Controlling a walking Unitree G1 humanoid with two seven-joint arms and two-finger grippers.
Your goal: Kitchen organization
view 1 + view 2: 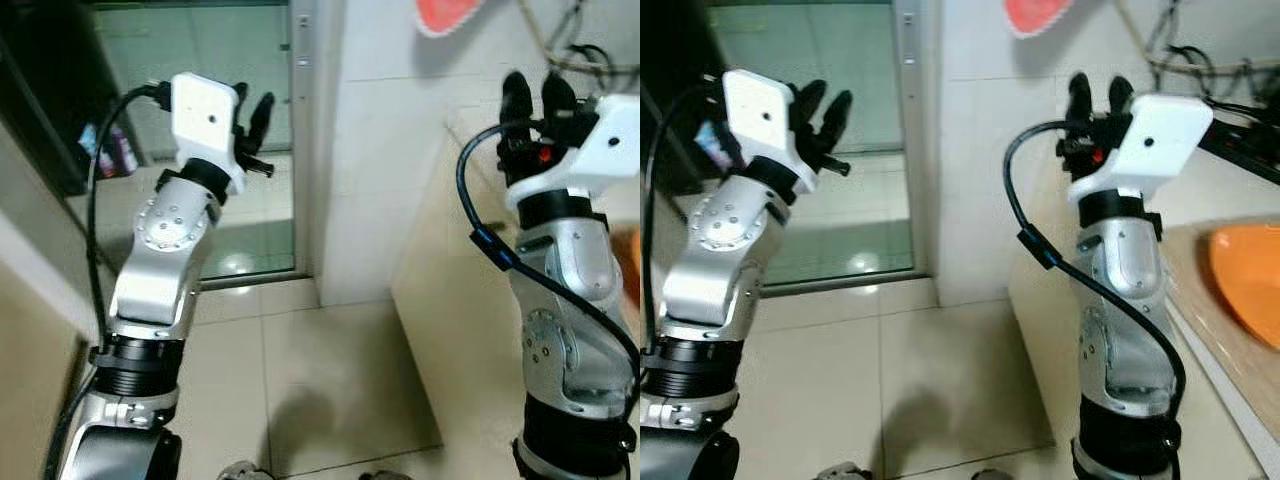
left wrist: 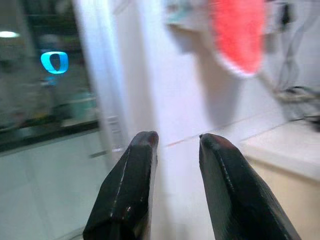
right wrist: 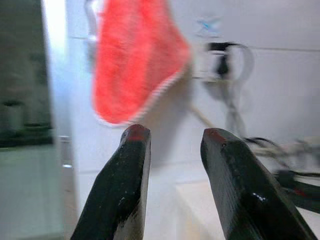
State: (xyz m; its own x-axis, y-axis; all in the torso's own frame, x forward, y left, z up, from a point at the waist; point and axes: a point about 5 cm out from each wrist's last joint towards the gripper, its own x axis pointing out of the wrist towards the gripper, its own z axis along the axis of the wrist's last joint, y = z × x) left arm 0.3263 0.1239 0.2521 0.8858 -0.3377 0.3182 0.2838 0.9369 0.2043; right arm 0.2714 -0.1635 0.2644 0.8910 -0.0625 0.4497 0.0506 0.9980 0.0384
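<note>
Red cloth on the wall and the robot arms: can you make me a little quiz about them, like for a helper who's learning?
1. True or false: the left pincer holds the red cloth.
2. What colour is the dish on the counter?
3. The right pincer is: A) open and empty, B) shut on a cup, C) pressed to the floor.

Key: 1 false; 2 orange; 3 A.

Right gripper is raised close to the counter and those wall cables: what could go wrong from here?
1. The right gripper, fingers open, points toward loose cables behind the counter; reaching on could snag them.
2. The orange dish sits beside the right arm; a sideways swing might knock it.
3. The left gripper is raised near the glass door and could strike it.
</note>
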